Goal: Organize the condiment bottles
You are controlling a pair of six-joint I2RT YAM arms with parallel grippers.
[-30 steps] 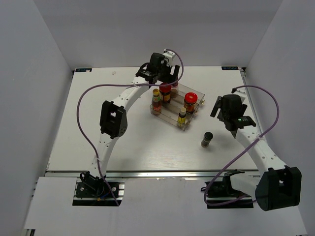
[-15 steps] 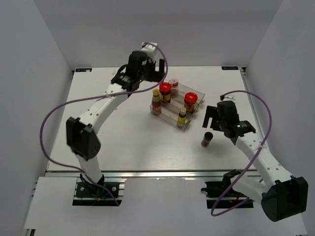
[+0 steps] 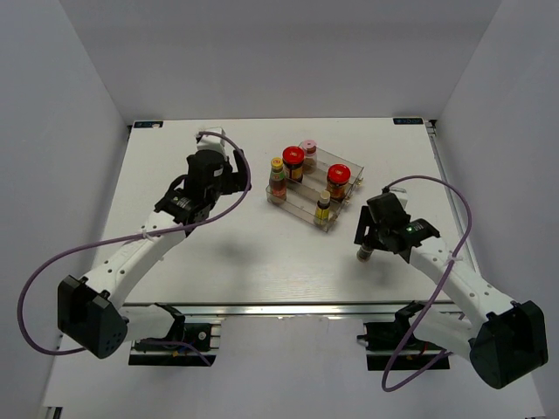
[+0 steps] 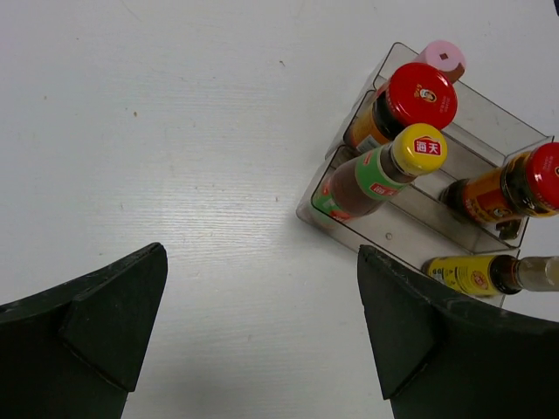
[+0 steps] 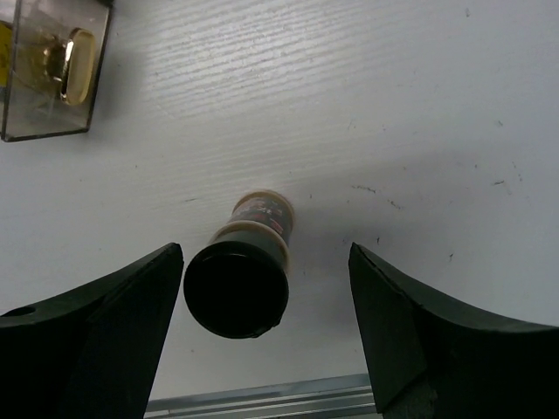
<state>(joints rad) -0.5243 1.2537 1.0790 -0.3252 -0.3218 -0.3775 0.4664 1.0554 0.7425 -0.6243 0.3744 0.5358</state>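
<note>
The black-capped bottle (image 5: 236, 288) stands upright on the table, and my right gripper (image 5: 266, 301) is open around it, with the cap close to the left finger. From above, that bottle (image 3: 364, 254) shows just below the right gripper (image 3: 370, 241). The clear rack (image 3: 305, 201) holds a yellow-capped bottle (image 3: 277, 164), two red-lidded jars (image 3: 293, 156) (image 3: 338, 173), a pink-capped shaker (image 3: 307, 146) and a slim yellow-capped bottle (image 3: 324, 200). My left gripper (image 3: 229, 176) hangs open and holds nothing, left of the rack (image 4: 410, 231), over bare table (image 4: 259, 262).
The rack's near corner (image 5: 52, 78) lies up and left of the right gripper. The table's front metal rail (image 5: 262, 401) runs a short way in front of the black-capped bottle. White walls enclose the table on three sides.
My left arm has pulled back from the rack, to the left and nearer. The right gripper has moved in over the black-capped bottle, and its jaws have narrowed slightly around it.
</note>
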